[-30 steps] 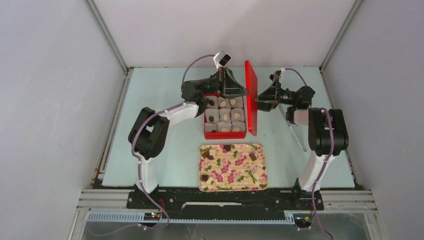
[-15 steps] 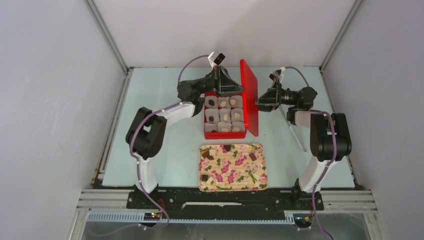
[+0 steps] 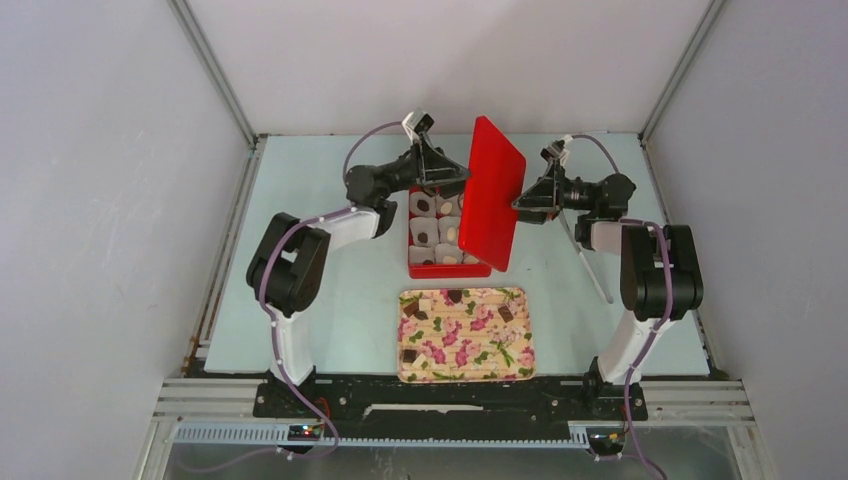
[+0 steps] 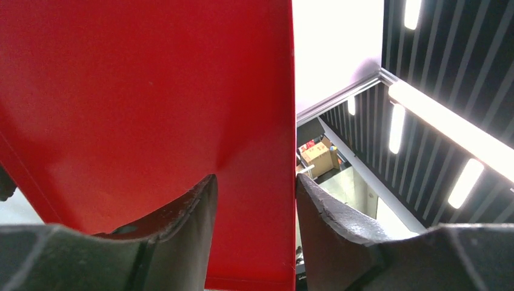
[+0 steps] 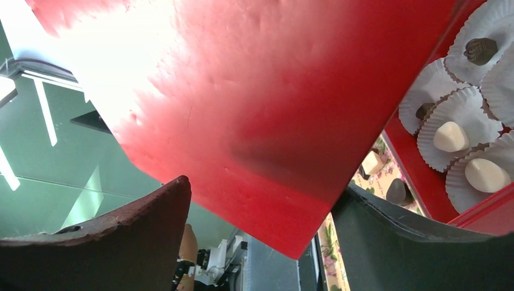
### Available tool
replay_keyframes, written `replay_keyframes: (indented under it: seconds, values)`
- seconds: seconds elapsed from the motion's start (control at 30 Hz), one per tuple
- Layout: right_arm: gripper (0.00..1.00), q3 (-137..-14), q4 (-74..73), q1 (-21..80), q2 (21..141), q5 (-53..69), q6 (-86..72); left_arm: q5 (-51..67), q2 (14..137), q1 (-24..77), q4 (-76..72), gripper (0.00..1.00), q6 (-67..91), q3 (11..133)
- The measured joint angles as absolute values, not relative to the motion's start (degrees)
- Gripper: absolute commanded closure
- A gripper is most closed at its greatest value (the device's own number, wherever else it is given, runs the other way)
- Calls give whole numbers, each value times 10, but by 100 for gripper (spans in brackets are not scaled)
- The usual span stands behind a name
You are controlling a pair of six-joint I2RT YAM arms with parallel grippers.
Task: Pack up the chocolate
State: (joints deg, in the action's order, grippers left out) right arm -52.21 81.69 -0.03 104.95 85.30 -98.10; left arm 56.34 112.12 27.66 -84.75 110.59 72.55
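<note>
Upper centre, the flat red plastic lid [image 3: 492, 195] leans over the red box [image 3: 448, 268] — left hand [image 4: 254, 182] and right hand [image 5: 265, 188] both apart — probably guiding it shut.

Soft, even light is filling the overhead view, leaving faint shadows on the pale blue-green table [image 3: 300, 200]. Glare is bleaching the glossy red flat lid [image 5: 291, 133] at its upper left in the right wrist view, and ceiling strip lamps [image 4: 460, 134] are blowing out white in the left one.

Pale blue table [image 3: 300, 170], plain grey walls [image 3: 450, 60]
</note>
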Motion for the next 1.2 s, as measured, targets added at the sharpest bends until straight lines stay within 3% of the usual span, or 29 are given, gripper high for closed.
replay_keyframes:
  seconds: [0.47,0.7,1.0,1.2]
  values:
    - [44,-522,817,-27,1107,843,-979,569,1128,235,-846,42,1089,658]
    - [57,-568,820,-16,1203,837,-988,577,1161,192,-826,43,1054,625]
    - [59,-666,821,41,1302,839,-1018,592,1174,161,-656,42,916,609]
    - [59,-682,810,46,1313,842,-1021,581,1162,148,-437,37,738,610]
